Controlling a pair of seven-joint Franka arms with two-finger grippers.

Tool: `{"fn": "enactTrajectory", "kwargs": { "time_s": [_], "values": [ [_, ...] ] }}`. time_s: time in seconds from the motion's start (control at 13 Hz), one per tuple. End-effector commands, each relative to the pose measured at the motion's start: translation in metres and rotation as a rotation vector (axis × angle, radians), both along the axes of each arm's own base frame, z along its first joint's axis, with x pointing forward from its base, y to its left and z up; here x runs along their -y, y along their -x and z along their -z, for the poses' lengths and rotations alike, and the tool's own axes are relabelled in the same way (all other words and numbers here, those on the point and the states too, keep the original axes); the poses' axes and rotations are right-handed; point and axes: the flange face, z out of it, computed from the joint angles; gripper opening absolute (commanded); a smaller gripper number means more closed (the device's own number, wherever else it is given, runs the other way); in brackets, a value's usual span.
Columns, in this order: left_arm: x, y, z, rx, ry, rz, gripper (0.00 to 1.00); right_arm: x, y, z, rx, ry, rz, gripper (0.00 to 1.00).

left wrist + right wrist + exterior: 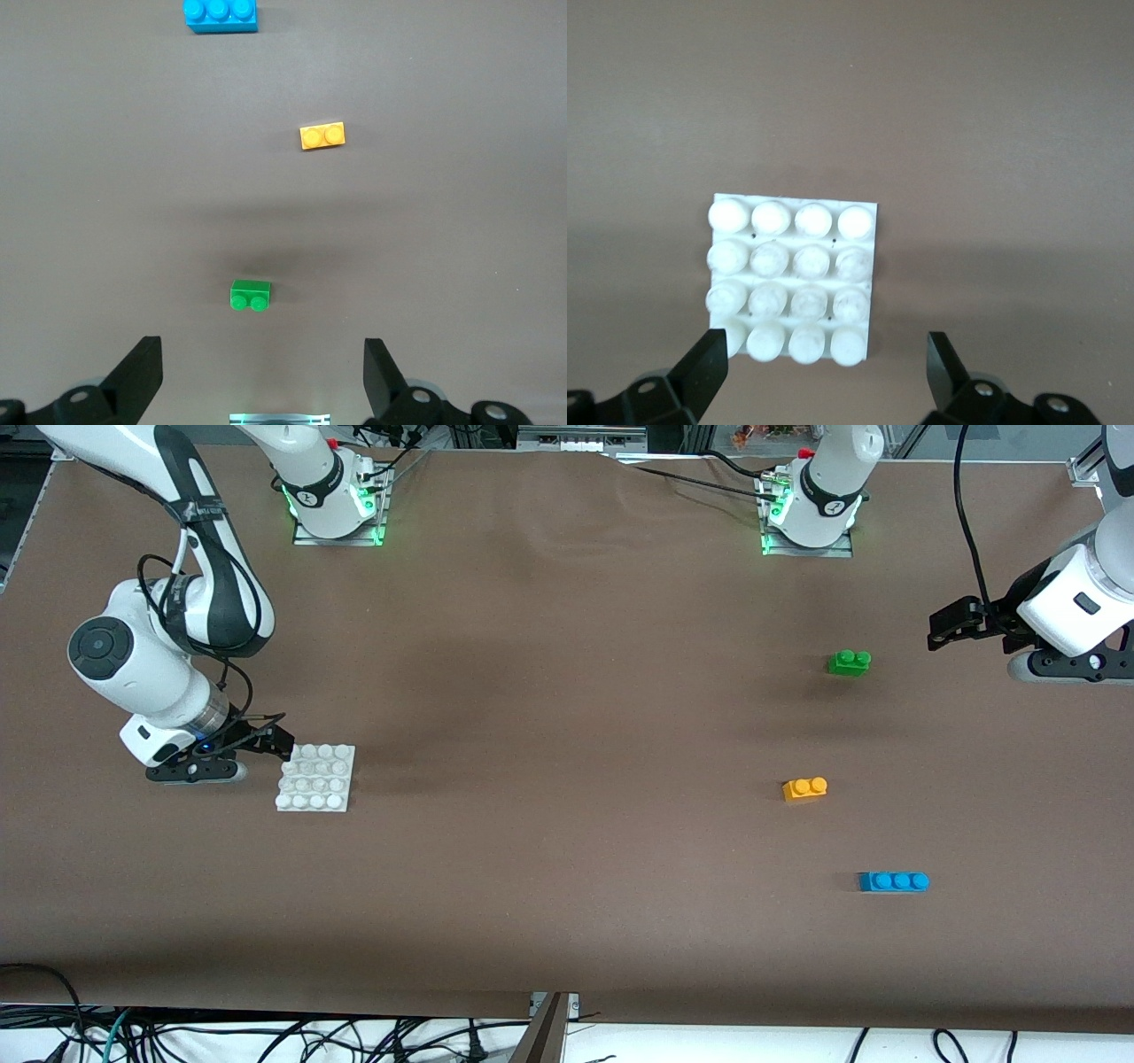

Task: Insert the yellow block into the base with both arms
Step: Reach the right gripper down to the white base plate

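- Front view: small orange-yellow plastic two-stud block (804, 788) lies on the brown counter (567, 717) toward the left arm's end, nearer the camera than the green two-stud brick (849, 662). Left tool (950, 625) is the closer one. Flat white studded square base (316, 777) sits just beside the right tool (266, 737).
- Left wrist view: left tool (263, 376) spread, empty; block lies ahead, past the green brick, long axis crosswise to the fingers.
- Right wrist view: right tool (826, 372) spread, empty, above the table, with the base ahead of and below the fingers.

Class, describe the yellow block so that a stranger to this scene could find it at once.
Look toward the left arm's end of the table, where three bricks lie. The yellow block sits between the green brick and the nearer, longer blue brick: orange-yellow, two studs.
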Motion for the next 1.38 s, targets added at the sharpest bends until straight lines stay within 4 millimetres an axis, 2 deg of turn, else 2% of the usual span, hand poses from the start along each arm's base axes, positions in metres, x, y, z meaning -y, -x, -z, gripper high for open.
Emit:
{"fn": "enactTrajectory", "kwargs": {
  "time_s": [0.0, 0.23, 0.46, 1.0, 1.3],
  "values": [
    [-0.002, -0.002, -0.006, -0.007, -0.020, 0.018, 1.00, 0.009, -0.003, 0.031, 0.027, 0.006, -0.008, 0.99],
    [-0.002, -0.002, -0.006, -0.010, -0.020, 0.018, 1.00, 0.014, -0.005, 0.064, 0.039, 0.000, 0.009, 0.99],
    [-0.002, -0.002, -0.006, -0.012, -0.020, 0.018, 1.00, 0.016, -0.007, 0.085, 0.054, -0.004, 0.019, 0.99],
    [-0.003, -0.002, -0.006, -0.012, -0.020, 0.017, 1.00, 0.016, -0.005, 0.111, 0.070, -0.005, 0.031, 0.99],
    [-0.003, -0.002, -0.006, -0.012, -0.020, 0.017, 1.00, 0.016, -0.005, 0.116, 0.063, -0.012, 0.046, 0.95]
  ]
}}
